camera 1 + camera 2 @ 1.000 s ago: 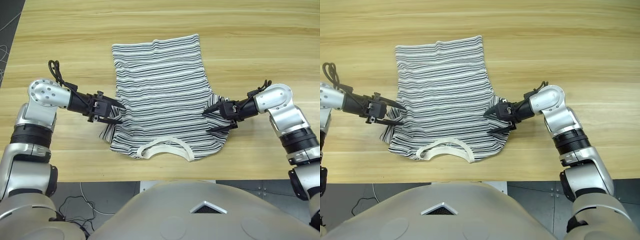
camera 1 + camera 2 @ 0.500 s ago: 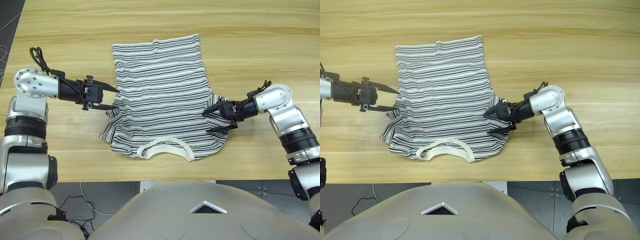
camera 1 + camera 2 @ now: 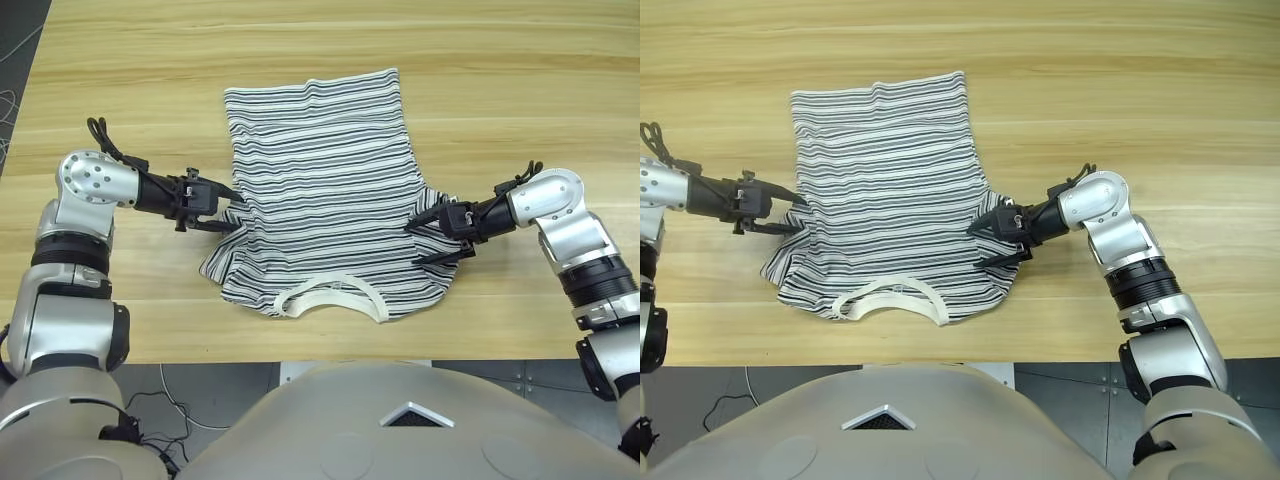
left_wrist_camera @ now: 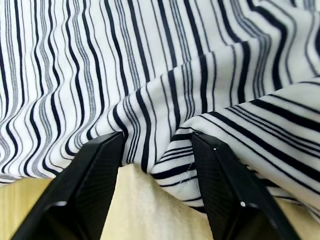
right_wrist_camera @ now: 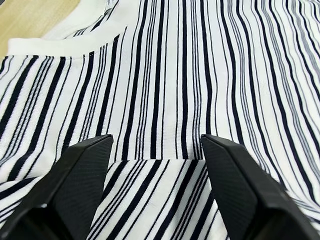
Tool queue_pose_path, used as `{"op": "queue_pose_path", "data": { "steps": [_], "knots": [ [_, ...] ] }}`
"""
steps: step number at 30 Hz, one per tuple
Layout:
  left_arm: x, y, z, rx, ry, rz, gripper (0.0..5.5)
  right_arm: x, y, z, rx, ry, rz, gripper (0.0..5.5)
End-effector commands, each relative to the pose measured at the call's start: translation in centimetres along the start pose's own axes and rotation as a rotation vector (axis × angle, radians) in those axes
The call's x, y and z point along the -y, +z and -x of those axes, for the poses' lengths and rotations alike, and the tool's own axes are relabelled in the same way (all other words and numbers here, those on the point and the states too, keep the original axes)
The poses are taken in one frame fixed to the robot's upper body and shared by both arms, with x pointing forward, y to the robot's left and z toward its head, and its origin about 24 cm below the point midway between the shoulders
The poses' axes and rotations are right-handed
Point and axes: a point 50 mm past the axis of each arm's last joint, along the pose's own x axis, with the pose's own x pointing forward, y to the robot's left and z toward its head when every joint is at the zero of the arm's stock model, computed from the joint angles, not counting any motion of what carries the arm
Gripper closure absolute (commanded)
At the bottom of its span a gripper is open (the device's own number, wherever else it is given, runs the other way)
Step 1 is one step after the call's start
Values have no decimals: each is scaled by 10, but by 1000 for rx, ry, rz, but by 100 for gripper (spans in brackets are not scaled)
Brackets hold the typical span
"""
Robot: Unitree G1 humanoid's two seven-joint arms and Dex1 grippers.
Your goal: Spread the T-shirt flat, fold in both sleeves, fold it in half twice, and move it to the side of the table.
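A black-and-white striped T-shirt (image 3: 320, 170) lies on the wooden table (image 3: 520, 100), with its white collar (image 3: 330, 297) near me and its hem far. My left gripper (image 3: 228, 210) is at the shirt's left edge. It is open, and a raised fold of the left sleeve (image 4: 165, 115) lies between its black fingers (image 4: 95, 175). My right gripper (image 3: 413, 245) is open at the shirt's right edge, over the folded-in right sleeve (image 5: 150, 195). Its fingers (image 5: 235, 175) straddle the striped cloth.
Bare wood stretches to the left, right and far side of the shirt. The table's front edge (image 3: 200, 358) runs just below the collar. Cables lie on the dark floor (image 3: 20, 40) past the table's left end.
My left gripper drew back leftward off the shirt, then returned to the left sleeve's fold. The shirt's lower left corner has stayed where it was. The right arm is still.
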Motion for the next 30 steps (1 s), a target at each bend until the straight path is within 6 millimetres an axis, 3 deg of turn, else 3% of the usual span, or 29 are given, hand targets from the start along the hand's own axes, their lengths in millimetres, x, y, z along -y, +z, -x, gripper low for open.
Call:
{"op": "queue_pose_path", "data": {
  "steps": [1, 4, 11, 16, 27, 30],
  "knots": [
    [7, -9, -19, -52, -48, 57, 298, 1, 2, 2, -1, -4, 11, 225],
    [14, -23, -16, -156, -46, 97, 298, 1, 2, 1, -5, -2, 11, 225],
    [22, -43, 15, -280, 12, 155, 298, -1, -4, 0, -40, 1, 3, 225],
    [26, -48, 28, -308, 18, 172, 298, 0, -4, 0, -44, 2, 1, 225],
    [11, -42, 75, -309, 158, 172, 298, 2, -6, -4, -69, 12, 4, 225],
    [11, -40, 72, -278, 161, 166, 298, 3, -2, -2, -31, 5, 2, 225]
  ]
}}
